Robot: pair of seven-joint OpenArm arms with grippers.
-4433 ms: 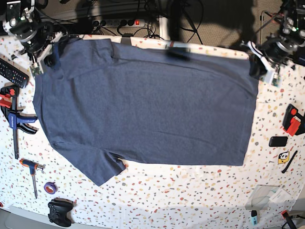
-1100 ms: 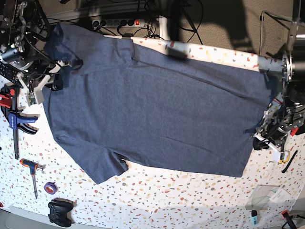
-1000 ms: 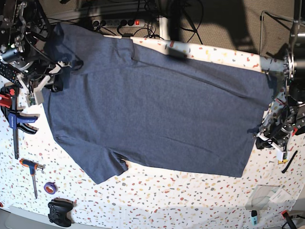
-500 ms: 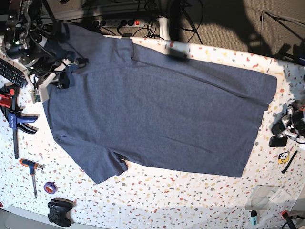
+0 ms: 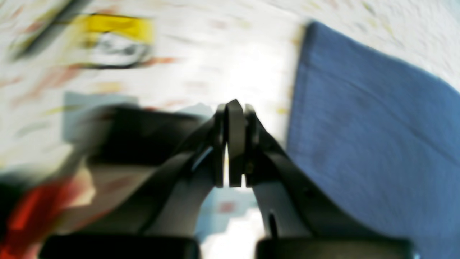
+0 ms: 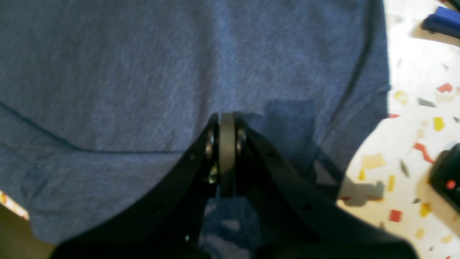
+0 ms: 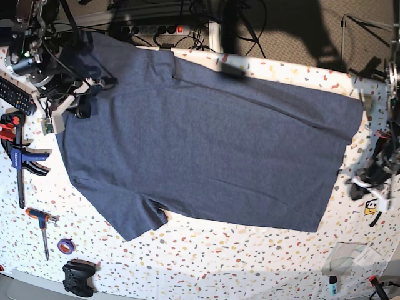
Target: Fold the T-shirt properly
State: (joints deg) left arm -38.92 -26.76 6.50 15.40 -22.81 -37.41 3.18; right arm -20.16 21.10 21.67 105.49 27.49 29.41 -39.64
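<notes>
The T-shirt point(image 7: 200, 137) lies spread on the speckled table, plain dark blue-grey side up, with no lettering showing. Its far left sleeve point(image 7: 84, 47) reaches past the table's back edge. My right gripper point(image 7: 81, 107) is at the shirt's left edge. In the right wrist view it point(image 6: 226, 122) is shut well above flat cloth point(image 6: 125, 72), with no cloth bunched in it. My left gripper point(image 7: 365, 186) is off the shirt's right hem. In the blurred left wrist view it point(image 5: 231, 108) is shut and empty, with the shirt's edge point(image 5: 359, 126) to its right.
On the left are a remote point(image 7: 12, 94), a blue clamp point(image 7: 22, 156), a hammer point(image 7: 42, 222), a tape roll point(image 7: 66, 245) and a game controller point(image 7: 78, 278). A yellow sticker point(image 7: 372, 206) and a clear bag point(image 7: 356, 256) lie at the right. Cables and a power strip point(image 7: 156, 29) lie behind.
The shirt was pulled toward the right. My left gripper has let go of the right hem corner and moved toward the front beside it. My right gripper moved a short way.
</notes>
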